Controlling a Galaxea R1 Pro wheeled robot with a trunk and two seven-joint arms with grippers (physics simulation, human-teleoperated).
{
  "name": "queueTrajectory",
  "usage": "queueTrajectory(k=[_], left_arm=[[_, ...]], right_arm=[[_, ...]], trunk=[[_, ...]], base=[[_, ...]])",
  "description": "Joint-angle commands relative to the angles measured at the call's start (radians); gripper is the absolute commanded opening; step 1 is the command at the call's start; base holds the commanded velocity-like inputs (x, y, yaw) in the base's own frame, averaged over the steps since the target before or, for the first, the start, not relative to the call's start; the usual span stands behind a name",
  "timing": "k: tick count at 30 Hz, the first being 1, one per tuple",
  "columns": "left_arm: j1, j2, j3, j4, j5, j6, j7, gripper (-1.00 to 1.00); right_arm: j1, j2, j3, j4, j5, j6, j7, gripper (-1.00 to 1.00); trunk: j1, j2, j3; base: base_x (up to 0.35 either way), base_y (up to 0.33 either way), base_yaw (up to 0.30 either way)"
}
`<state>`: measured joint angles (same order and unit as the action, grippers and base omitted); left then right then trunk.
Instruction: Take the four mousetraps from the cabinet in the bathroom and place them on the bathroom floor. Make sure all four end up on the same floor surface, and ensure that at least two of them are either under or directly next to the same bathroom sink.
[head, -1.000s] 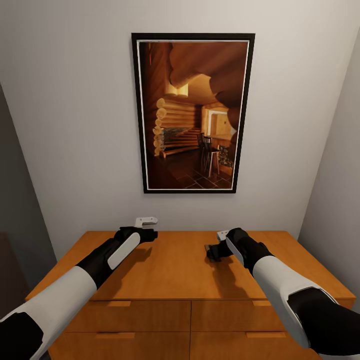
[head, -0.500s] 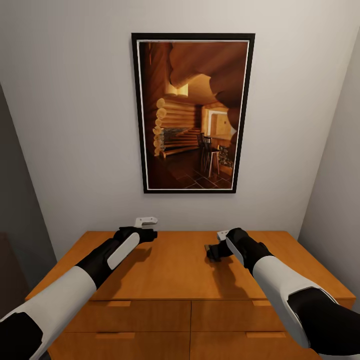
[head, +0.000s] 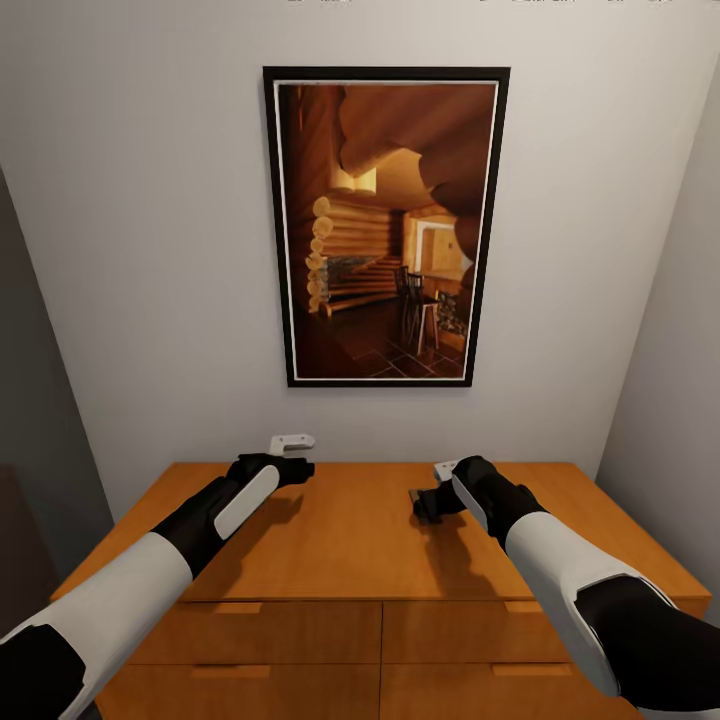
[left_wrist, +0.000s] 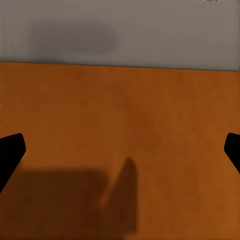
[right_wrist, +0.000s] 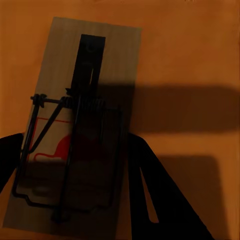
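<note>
- my left gripper (head: 293, 441) hangs over the back left of the cabinet (head: 360, 540) top near the wall, fingers spread wide, nothing between them
- my right gripper (head: 425, 503) sits low mid-top; wrist cam shows a mousetrap (right_wrist: 80, 125) flat on the wood between the dark fingers (right_wrist: 155, 195), which sit either side of it; can't tell if they're actually pinching it
- plenty of bare top around both, walls close on each side
- framed log-cabin picture (head: 386, 226) above, no readable writing anywhere

a tall dark-framed picture (head: 386, 226) of a log-cabin interior hangs on the pale grey far wall (head: 150, 250).
</note>
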<state>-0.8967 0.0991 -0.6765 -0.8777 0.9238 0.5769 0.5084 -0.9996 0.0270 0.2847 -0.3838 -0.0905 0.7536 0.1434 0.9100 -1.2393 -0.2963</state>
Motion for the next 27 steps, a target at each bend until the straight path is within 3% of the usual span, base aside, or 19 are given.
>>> queueTrajectory(k=[1,27], left_arm=[[-0.001,0.001,-0.005,-0.002,0.011,0.0,0.01,1.0],[0.001,0.003,-0.005,0.003,0.009,-0.002,0.01,1.0]], right_arm=[[-0.001,-0.001,0.008,-0.001,-0.012,0.004,-0.005,-1.0],[-0.001,-0.001,0.01,-0.003,-0.011,0.004,-0.001,-1.0]], trunk=[[-0.004,0.006,0.002],[-0.104,0.188,0.083]], base=[[0.0,0.0,0.0],[0.0,0.0,0.0]])
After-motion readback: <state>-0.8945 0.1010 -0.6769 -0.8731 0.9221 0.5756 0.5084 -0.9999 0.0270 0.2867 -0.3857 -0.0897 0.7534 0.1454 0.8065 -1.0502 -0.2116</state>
